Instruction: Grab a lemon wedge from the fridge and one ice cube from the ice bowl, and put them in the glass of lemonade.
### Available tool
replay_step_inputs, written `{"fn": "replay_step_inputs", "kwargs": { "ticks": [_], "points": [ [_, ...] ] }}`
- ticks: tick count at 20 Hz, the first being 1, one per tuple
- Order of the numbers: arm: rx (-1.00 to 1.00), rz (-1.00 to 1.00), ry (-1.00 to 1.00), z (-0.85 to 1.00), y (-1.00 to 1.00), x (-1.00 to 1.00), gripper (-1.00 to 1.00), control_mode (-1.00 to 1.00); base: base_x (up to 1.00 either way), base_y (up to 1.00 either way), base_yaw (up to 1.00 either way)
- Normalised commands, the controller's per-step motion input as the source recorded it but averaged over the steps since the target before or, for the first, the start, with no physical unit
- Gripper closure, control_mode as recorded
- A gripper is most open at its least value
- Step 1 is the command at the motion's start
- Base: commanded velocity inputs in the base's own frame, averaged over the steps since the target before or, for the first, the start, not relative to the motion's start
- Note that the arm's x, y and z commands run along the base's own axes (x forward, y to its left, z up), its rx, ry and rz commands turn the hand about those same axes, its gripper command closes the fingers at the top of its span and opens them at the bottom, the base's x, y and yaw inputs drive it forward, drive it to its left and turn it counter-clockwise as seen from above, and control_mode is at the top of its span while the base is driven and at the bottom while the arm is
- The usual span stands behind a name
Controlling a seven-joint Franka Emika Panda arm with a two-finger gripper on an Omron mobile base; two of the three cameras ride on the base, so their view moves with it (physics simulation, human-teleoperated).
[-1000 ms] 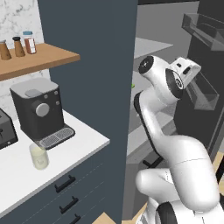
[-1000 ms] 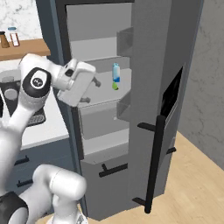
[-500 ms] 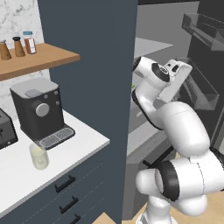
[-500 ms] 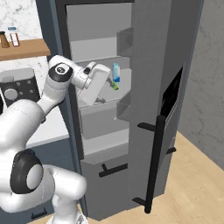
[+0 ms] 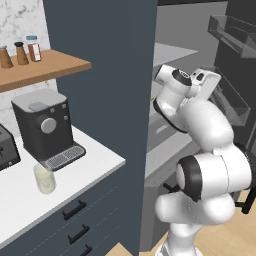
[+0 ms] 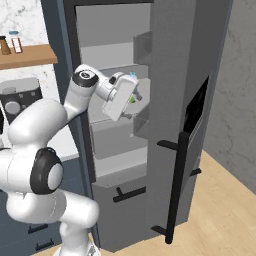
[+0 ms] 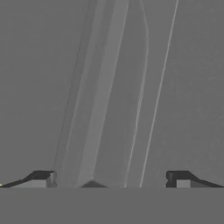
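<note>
A white kitchen surface (image 5: 95, 165) runs along dark grey-blue drawer fronts with black bar pulls, backed by a pale marbled wall; the floor at the right is light wood planking (image 6: 220, 210) and the far wall there is mottled grey. On the surface stand a boxy dark grey coffee machine with a round dial (image 5: 45, 127) and, at the left edge, part of a black toaster (image 5: 7, 152). Just in front of the coffee machine's drip grille, near the surface's middle, sits the small clear cylindrical glass of pale yellowish lemonade (image 5: 44, 178), upright and apart from the other things. Above, a light wooden wall shelf (image 5: 45, 70) carries small spice jars (image 5: 20, 52). To the right stands the tall dark grey fridge (image 6: 170, 60) with its door swung open, the long black bar handle (image 6: 176, 187) hanging down the door's edge and a black panel above it; inside are light grey shelves and a drawer, with clear bins on the door. The white arm reaches into the fridge at shelf height, and the pincer (image 6: 131, 111) sits just over a light grey shelf (image 6: 107, 117), near a small blue and green thing (image 6: 131, 99) partly hidden behind the hand, too small to identify. In the hand view the pincer (image 7: 111, 179) stands wide open with nothing between its dark fingertips (image 7: 43, 178), facing plain grey fridge surfaces.
</note>
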Motion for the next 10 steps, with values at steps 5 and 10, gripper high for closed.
{"fn": "replay_step_inputs", "kwargs": {
  "ticks": [5, 10],
  "points": [
    [0.00, -0.15, 0.00, 0.00, -0.51, -0.54, -1.00, -1.00, 0.00, 0.00, 0.00],
    [0.00, -0.16, 0.00, 0.00, -0.78, -0.81, -1.00, -1.00, 0.00, 0.00, 0.00]
  ]
}}
